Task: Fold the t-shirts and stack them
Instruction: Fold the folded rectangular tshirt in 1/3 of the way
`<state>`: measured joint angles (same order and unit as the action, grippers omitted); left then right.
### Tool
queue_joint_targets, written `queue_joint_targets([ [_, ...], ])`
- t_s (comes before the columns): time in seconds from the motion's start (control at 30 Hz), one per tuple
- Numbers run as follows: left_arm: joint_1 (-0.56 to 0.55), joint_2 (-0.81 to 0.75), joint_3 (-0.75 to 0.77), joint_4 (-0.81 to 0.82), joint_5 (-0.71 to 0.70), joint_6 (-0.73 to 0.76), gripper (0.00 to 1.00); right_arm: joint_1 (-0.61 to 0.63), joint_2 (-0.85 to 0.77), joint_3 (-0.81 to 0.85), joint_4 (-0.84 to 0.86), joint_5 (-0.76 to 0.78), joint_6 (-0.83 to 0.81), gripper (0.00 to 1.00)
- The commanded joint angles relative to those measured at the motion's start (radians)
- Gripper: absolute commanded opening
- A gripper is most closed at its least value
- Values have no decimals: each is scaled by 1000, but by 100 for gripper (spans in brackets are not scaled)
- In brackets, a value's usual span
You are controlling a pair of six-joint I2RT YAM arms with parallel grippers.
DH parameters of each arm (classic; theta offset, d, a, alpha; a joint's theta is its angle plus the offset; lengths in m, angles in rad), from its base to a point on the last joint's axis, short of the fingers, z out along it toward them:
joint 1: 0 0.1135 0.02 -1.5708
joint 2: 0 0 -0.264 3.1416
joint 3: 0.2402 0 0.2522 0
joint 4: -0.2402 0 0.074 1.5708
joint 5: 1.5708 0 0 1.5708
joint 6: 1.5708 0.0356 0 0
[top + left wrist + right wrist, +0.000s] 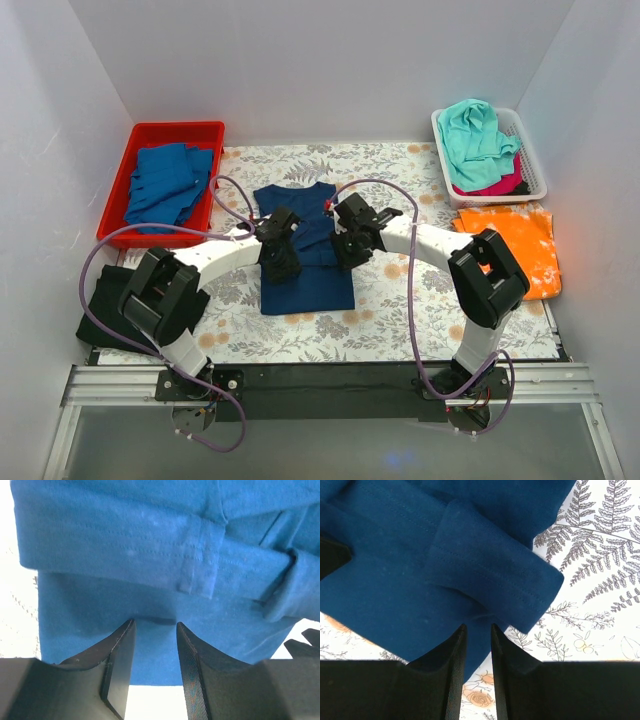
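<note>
- navy shirt (308, 285) lies flat mid-table on the fern-print cover (400, 310), bottom hem toward the arm bases; sides look folded in, so it's a narrow strip.
- my left gripper (155, 625) is part open just over that shirt, w/ a sleeve hem (200, 555) doubled over just beyond the tips.
- my right gripper (478, 626) is just over the shirt's cloth too, right beside a folded-back sleeve (495, 575).
- both sit over the shirt's lower half, left one at its left edge, right one at its right edge, near each other but apart.
- red tray (135, 150) far left: mid-blue shirts (165, 185) piled in it.
- black shirt (105, 300) on the table by my left arm, partly under it.
- white basket (535, 160) far right: teal shirt (475, 130) on top, pink shirt (500, 185) under it.
- orange shirt (515, 245) spread on the table just in front of the basket, partly behind my right arm.
</note>
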<state>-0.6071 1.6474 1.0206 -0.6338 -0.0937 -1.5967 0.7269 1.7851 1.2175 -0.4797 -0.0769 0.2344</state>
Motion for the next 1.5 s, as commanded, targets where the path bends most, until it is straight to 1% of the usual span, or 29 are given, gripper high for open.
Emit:
queue_joint_targets([
  [0.0, 20, 17, -2, 22, -14, 20, 37, 3, 31, 31, 29, 20, -17, 32],
  [0.33, 93, 43, 27, 40, -18, 56, 37, 3, 115, 109, 26, 72, -33, 31],
  [0.4, 104, 55, 48, 39, -20, 67, 37, 0, 125, 143, 26, 121, -50, 31],
  [0.7, 147, 121, 136, 28, -40, 118, 37, -53, 204, 309, -8, 161, -83, 31],
  [0.77, 159, 132, 176, 22, -44, 129, 37, -61, 224, 339, -16, 161, -89, 31],
  [1.03, 205, 216, 341, -4, -78, 176, 37, -101, 335, 572, -74, 184, -115, 31],
  [1.17, 224, 261, 421, 3, -126, 199, 37, -115, 355, 635, -94, 197, -119, 30],
  [1.3, 237, 267, 460, 66, -185, 251, 37, -119, 318, 617, -97, 206, -119, 30],
  [1.37, 240, 261, 473, 36, -207, 256, 36, -119, 292, 587, -97, 213, -115, 31],
  [1.43, 248, 209, 438, 34, -189, 259, 37, -119, 235, 515, -97, 212, -106, 31],
  [1.47, 250, 186, 420, 33, -169, 259, 38, -118, 215, 487, -97, 206, -101, 33],
])
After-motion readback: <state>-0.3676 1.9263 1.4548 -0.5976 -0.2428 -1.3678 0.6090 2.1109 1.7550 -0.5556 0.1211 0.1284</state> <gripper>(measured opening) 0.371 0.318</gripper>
